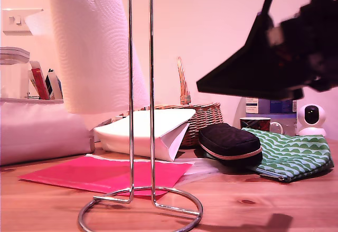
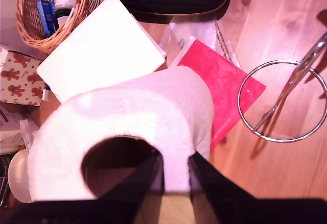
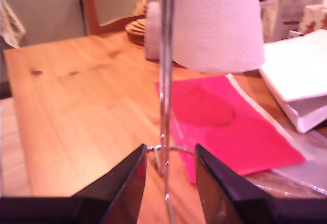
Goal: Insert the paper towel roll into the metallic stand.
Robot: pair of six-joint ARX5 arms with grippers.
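**Roll held high beside the stand, not yet over it**

While the paper towel roll [image 1: 95, 47] hangs in the air, well above the table [image 1: 264, 205] and off to one side of the metallic stand [image 1: 141, 137], the main risk is misalignment. Its hollow core is not yet over the top of the wire loop, and from the first wrist view the ring base [image 2: 282, 101] sits well apart from the roll. If the roll comes down off-centre, its wall could catch the wire and tip or slide the stand, which rests free on the wood near the table's front edge. The grip is also thin: my first gripper [image 2: 176, 170] pinches only the roll's wall, one finger inside the core and one outside, so soft paper could crush or slip.

My first gripper reaches down from above, clamped on the roll. My second gripper [image 3: 170, 170] sits low, level with the table, its jaws parted narrowly with the upright wire between them. Whether they touch the wire I cannot tell. If they do not steady it, the stand may shift. A pink sheet [image 1: 105, 174] lies just behind the base.
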